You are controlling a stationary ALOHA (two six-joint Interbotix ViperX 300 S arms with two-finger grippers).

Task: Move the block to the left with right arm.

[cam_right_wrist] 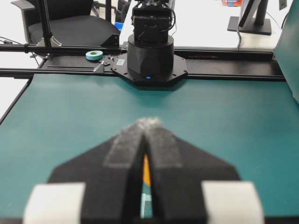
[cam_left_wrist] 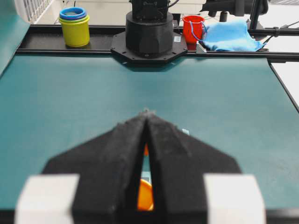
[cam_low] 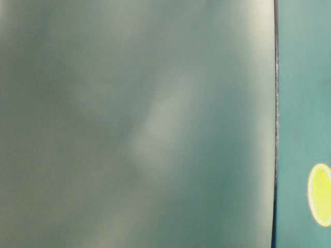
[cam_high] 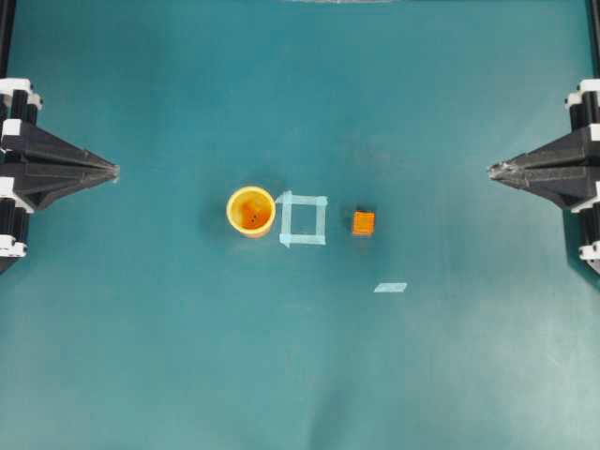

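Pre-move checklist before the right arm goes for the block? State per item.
1. Block visible and free-standing on the mat: ok, nothing touches it.
2. Right gripper empty: ok, fingers shut with nothing between them, parked at the right edge.
3. Fingers opened for a grasp: not ok if grasping; fine for a push.
4. Path from right gripper to block: ok, only bare mat between; the loose tape strip lies nearer the camera, off the line.
5. Space left of block: tape square sits right beside it, then the yellow cup touching the square's left edge: ok for a short move, cup limits it.
6. Left gripper out of the way: ok, shut at the left edge.
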